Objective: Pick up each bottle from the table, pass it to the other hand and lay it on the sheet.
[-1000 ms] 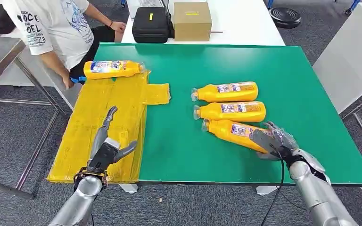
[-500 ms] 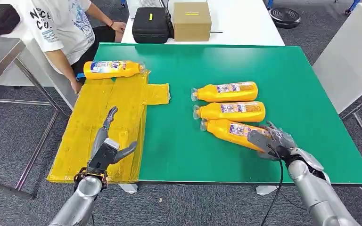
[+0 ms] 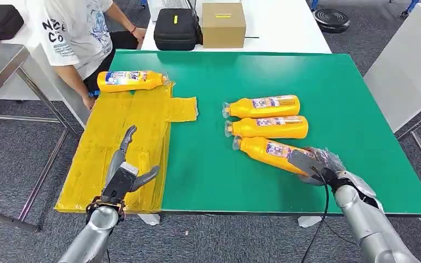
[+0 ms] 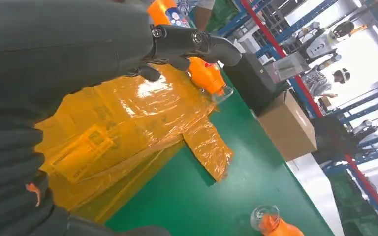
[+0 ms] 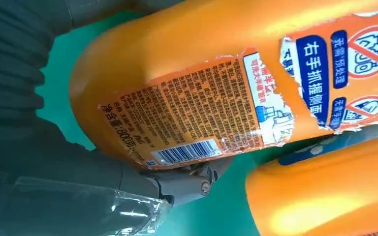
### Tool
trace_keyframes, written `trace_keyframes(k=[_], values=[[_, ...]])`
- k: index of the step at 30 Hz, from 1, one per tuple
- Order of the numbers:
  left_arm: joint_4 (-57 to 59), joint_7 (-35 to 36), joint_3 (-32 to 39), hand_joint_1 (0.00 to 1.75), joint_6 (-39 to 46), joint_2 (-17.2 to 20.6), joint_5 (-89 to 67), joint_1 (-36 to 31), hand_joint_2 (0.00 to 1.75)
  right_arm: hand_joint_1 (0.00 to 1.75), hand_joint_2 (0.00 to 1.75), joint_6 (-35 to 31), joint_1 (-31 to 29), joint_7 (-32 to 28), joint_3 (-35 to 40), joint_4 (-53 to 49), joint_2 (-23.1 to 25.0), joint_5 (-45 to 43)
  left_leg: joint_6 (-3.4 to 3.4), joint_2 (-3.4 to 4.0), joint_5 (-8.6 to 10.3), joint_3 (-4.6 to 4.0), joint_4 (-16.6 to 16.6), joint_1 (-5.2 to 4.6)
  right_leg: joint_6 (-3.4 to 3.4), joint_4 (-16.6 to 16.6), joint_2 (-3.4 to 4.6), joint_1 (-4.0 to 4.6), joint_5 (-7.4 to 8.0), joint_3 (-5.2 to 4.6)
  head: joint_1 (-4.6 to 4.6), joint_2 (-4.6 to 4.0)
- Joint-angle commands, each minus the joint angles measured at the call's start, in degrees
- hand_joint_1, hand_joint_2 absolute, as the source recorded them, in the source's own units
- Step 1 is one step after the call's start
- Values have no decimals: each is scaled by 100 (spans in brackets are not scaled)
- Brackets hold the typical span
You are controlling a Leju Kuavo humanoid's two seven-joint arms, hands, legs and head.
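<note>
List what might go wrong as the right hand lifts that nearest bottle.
1. The right hand grips the nearest bottle at its base end, so the cap end may sag or slip.
2. The middle bottle lies right beside it and could get nudged.

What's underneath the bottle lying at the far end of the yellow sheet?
The bottle lies on its side on the yellow sheet, which rests on the green table. The sheet's surface directly beneath the bottle is covered.
</note>
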Motion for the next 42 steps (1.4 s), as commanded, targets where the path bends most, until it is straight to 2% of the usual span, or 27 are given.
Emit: trace_keyframes(k=[1, 7, 11, 15, 19, 23, 26, 31, 35, 42], values=[[316, -2, 117, 0, -12, 39, -4, -65, 175, 175, 175, -103, -89, -37, 202, 249, 130, -12, -15, 10, -11, 31, -4, 11, -14, -9, 5, 12, -7, 31, 0, 0], [214, -4, 224, 0, 18, 37, -49, 6, 175, 175, 175, -393, 283, -567, -25, -846, 327, -325, -18, 20, -16, 28, 0, 12, -17, -4, 14, 13, -9, 26, 0, 0], [65, -6, 318, 0, 56, 2, -92, 76, 175, 175, 175, -634, 708, -918, -161, -1924, 795, -475, -21, 22, -20, 23, 2, 13, -21, 2, 16, 14, -13, 21, -4, 0], [48, -5, 319, 0, 55, 1, -95, 87, 175, 175, 175, -650, 712, -900, -131, -1965, 828, -451, -10, 10, -6, 2, -2, 9, -9, 0, 6, 9, -3, 2, -2, 0], [-113, 31, 356, 0, 76, -24, -127, 164, 175, 175, 175, -807, 855, -1277, -287, -2271, 1128, -627, -10, 4, -6, 1, -1, 10, -9, -1, -2, 10, -4, 2, 0, 0], [-312, 75, 538, 0, 124, -78, 68, 307, 175, 175, 175, -872, 839, -1447, -415, -2209, 1456, -929, -15, 16, -14, 8, 2, 13, -14, 1, 8, 13, -8, 8, 2, 0], [-506, 26, 880, 0, -1046, -212, 1603, 419, 175, 175, 175, -836, 741, -1563, -540, -1834, 1732, -1105, -11, 11, -7, 0, -2, 9, -11, -2, 3, 9, -3, 1, 0, 0], [-542, 77, 881, 0, -1209, -216, 1837, 423, 175, 175, 175, -845, 702, -1657, -553, -1682, 1755, -1136, -10, 7, -5, 0, -3, 8, -9, -3, 0, 8, -3, 0, -2, 0], [-647, 325, 812, 0, -2750, -146, 3589, 423, 175, 175, 175, -816, 635, -2073, -658, -1107, 2085, -1351, -13, 14, -9, 8, -2, 13, -12, -5, 6, 13, -4, 9, 0, 0], [-667, 331, 774, 0, -2747, -151, 3596, 415, 175, 175, 175, -869, 637, -2120, -623, -1049, 2138, -1307, -17, 13, -13, 15, -1, 13, -16, -1, 3, 13, -10, 16, 0, 0]])
